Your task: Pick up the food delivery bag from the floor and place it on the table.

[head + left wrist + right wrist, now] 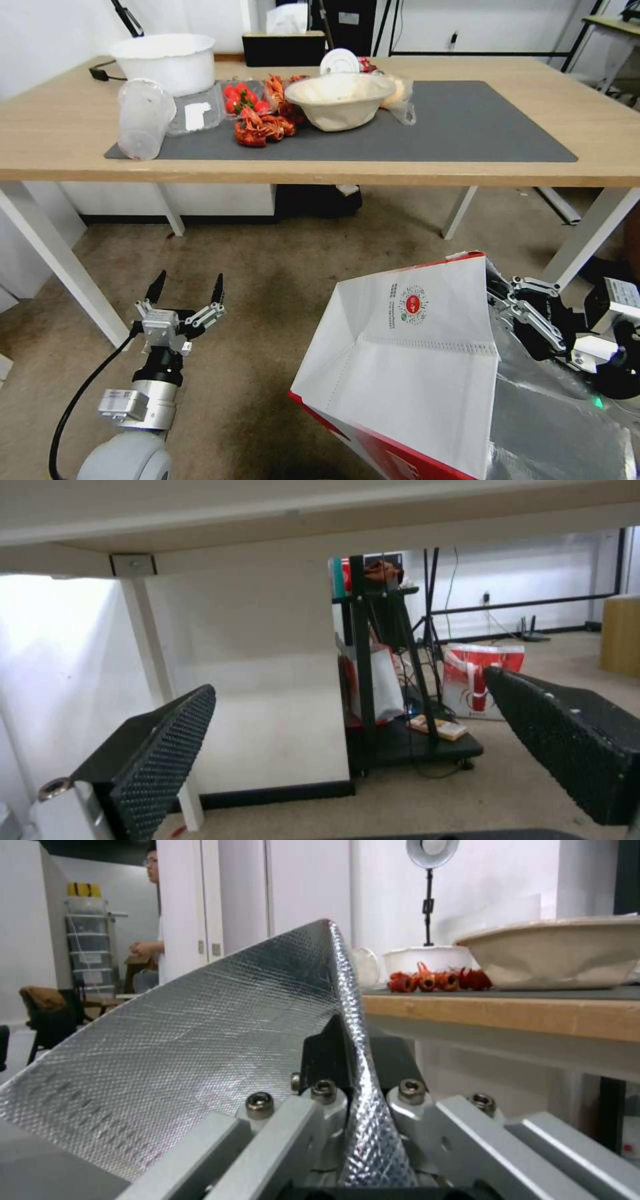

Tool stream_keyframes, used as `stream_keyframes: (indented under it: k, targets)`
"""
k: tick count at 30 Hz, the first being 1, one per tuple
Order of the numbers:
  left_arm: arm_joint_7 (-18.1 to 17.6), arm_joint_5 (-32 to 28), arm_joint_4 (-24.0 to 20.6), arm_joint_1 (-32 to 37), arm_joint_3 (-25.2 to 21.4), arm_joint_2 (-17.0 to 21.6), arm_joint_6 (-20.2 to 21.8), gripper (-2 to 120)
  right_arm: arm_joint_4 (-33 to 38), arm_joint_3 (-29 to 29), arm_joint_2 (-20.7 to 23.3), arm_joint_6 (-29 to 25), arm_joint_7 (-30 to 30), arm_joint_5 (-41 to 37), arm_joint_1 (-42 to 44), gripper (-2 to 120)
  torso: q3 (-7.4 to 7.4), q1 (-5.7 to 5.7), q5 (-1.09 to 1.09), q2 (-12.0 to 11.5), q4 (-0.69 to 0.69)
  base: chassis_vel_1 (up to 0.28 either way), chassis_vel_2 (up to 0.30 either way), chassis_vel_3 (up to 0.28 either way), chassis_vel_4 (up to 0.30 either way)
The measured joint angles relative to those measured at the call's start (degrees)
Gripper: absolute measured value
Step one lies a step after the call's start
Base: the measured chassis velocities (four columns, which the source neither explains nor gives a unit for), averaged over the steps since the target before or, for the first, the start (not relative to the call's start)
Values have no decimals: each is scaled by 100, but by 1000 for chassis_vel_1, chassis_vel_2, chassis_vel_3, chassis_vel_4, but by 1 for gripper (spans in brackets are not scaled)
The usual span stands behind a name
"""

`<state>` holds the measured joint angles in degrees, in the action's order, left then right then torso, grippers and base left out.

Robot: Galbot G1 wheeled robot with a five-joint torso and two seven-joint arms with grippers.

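The right gripper [495,288] has its fingers [320,1050] pinched shut on the foil-lined rim of the food delivery bag [407,360]. The bag hangs tilted, its open mouth showing silver lining, in front of the desk's [600,143] near edge toward its right end, above the floor [280,287]. The left gripper [188,288] hovers high above the carpet, just below desktop height, near the desk's left front leg, fingers [167,750] spread wide and holding nothing. On the desk, a dark grey mat [467,127] carries a beige bowl [340,100], red crayfish [263,127] and a clear cup [141,119].
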<state>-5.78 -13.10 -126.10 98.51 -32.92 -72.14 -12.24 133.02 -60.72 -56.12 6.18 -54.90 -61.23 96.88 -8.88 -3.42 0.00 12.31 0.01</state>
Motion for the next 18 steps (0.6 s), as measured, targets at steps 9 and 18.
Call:
stream_keyframes:
  k: [9,18]
  targets:
    - [-49,16,-13,2,-8,1,36,100,-46,-2,-17,2,-12,-5,-32,0,-163,-58,0,219,0,0,0,0,0]
    - [-63,16,-24,-6,-16,6,131,100,-89,48,-33,3,-20,-5,-94,0,-290,-103,0,392,0,0,0,0,0]
